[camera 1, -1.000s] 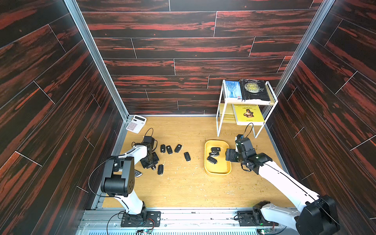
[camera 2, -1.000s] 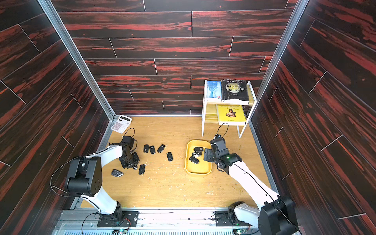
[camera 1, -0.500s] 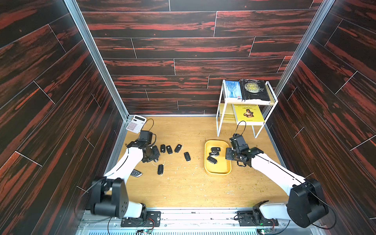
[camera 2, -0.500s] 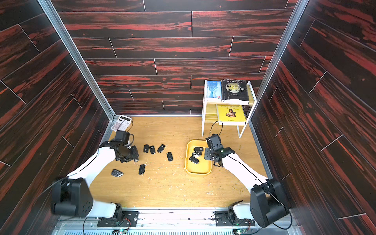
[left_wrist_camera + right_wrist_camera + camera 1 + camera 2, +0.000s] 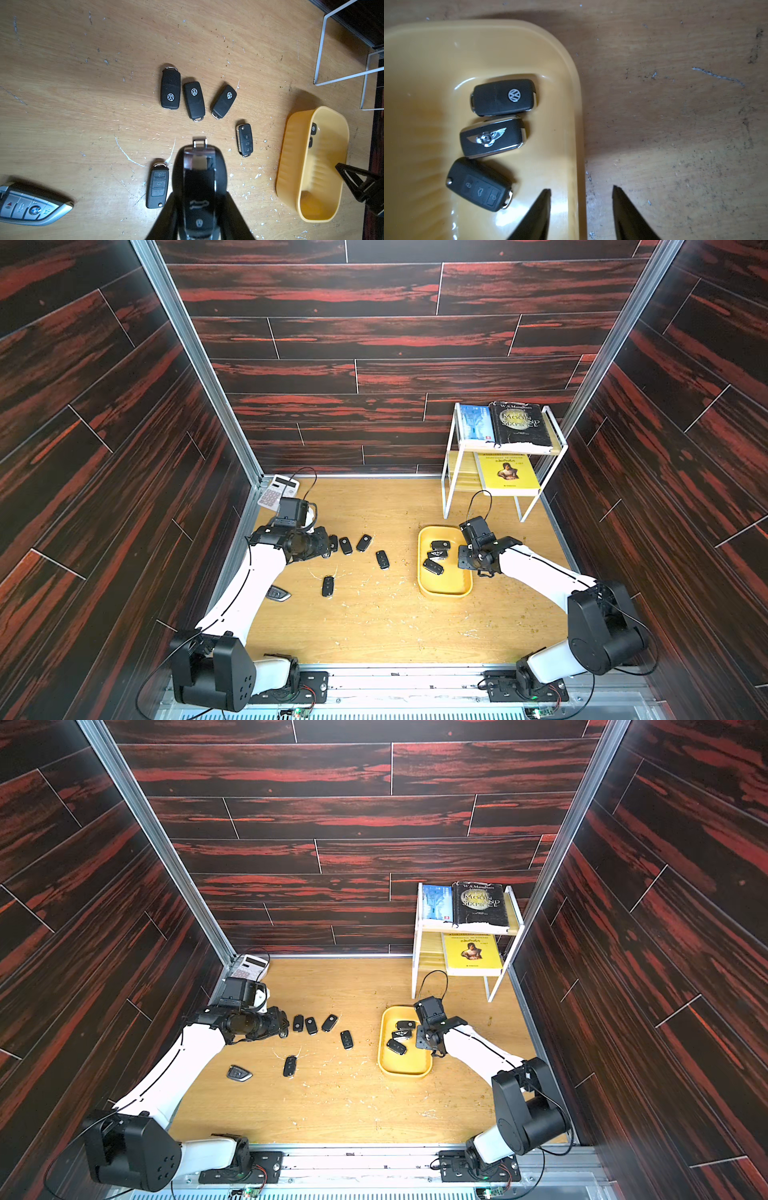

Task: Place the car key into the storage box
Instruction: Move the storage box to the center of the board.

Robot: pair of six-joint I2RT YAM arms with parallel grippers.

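Your left claw (image 5: 199,199) is clamped on the car key (image 5: 199,166). It sits well apart from the yellow box (image 5: 291,166), w/ the loose keys (image 5: 194,99) lying on the desk (image 5: 83,72) btwn claw and box. The fingers press the key's two long sides near the button end, and the chrome ring end pokes out past the tips.

Handling, as I judge it: the key is light w/ a stiff plastic shell, so no sag and no need to squeeze hard. But it's glossy, w/ chrome trim and rounded flanks, i.e. slippery. It could twist or squirt out if the grip eases mid-carry. The side-on hold looks right; don't regrip on the ring.

Your right claw (image 5: 581,190) is apart and empty, straddling the yellow box (image 5: 575,124) at its rim. One finger is inside the box, one outside over the desk. Can't tell if either touches the wall.

Three other keys (image 5: 492,138) bunch toward the back end of the box, and the opposite end is bare. Let go there, low, b/c a hard shell will likely bounce and skid on smooth plastic.
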